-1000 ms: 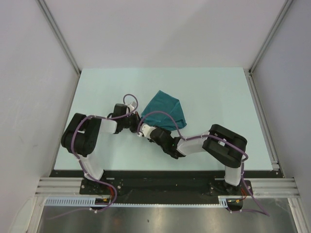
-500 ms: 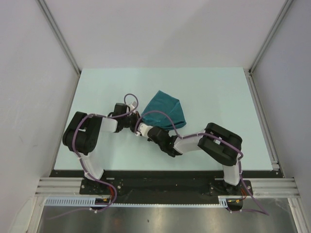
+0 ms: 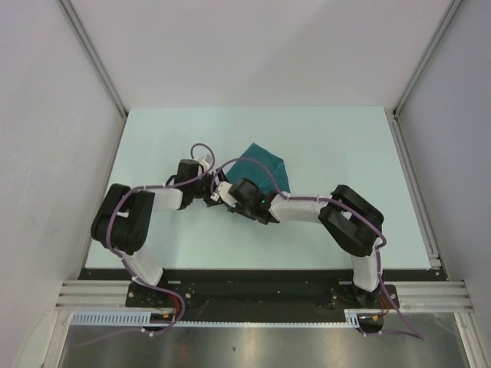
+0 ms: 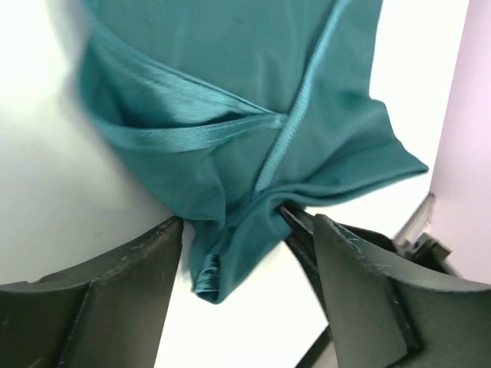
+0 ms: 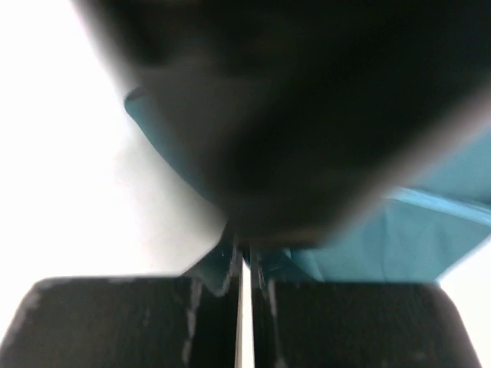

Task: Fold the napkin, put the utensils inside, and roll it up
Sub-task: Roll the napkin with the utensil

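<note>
Pinching the folded napkin [image 4: 230,92] at one corner, my right gripper [image 5: 242,264] was clamped on the cloth; my left gripper [image 4: 247,230] stood spread apart around that bunched corner, on the table [image 3: 345,153].

From above, the left arm [image 3: 165,199] and right arm [image 3: 295,208] overlie the near-left corner of the napkin [image 3: 265,170]; at the right wrist an unfocused dark mass [image 5: 253,107] hides most of the cloth, which the left wrist view crops at its top edge.
</note>
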Available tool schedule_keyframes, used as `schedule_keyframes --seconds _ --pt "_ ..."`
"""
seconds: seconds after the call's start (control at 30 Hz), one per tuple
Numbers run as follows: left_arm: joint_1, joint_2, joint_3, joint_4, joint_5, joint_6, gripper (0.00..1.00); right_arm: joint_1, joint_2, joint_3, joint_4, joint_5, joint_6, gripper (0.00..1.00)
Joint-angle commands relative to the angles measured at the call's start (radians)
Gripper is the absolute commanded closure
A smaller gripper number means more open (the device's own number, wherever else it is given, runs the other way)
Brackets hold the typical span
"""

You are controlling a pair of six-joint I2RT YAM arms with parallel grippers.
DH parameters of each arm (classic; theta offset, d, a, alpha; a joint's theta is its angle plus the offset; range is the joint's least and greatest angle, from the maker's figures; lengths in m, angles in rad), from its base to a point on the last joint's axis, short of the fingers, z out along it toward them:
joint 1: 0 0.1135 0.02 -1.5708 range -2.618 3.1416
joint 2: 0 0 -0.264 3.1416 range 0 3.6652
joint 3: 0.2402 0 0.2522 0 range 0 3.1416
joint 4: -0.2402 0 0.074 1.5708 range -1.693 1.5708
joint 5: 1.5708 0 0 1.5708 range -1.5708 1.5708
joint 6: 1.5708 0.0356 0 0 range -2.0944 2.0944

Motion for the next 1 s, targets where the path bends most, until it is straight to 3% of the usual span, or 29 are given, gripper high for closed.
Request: schedule_keyframes --seconds 0.0,0.27,0.5,0.67,0.97 --pt "0.030 -0.045 -0.079 -0.095 -0.222 0.051 0.21 -0.055 -0.001 0.085 -0.227 -0.250 0.075 1.00" --pt "0.056 -0.180 -0.198 -0.032 -0.346 0.037 0.15 -0.161 0.095 0.278 -0.417 -0.502 0.093 1.00" --pt "0.046 -0.300 -0.310 0.148 -0.288 0.049 0.14 -0.212 0.222 0.452 -0.587 -0.617 0.076 1.00" --pt "-0.040 -0.329 -0.321 0.182 -0.311 0.123 0.13 -0.250 0.299 0.550 -0.670 -0.731 0.075 1.00" --pt "-0.180 -0.353 -0.300 0.179 -0.533 0.198 0.13 -0.319 0.457 0.728 -0.830 -0.869 0.053 1.00"
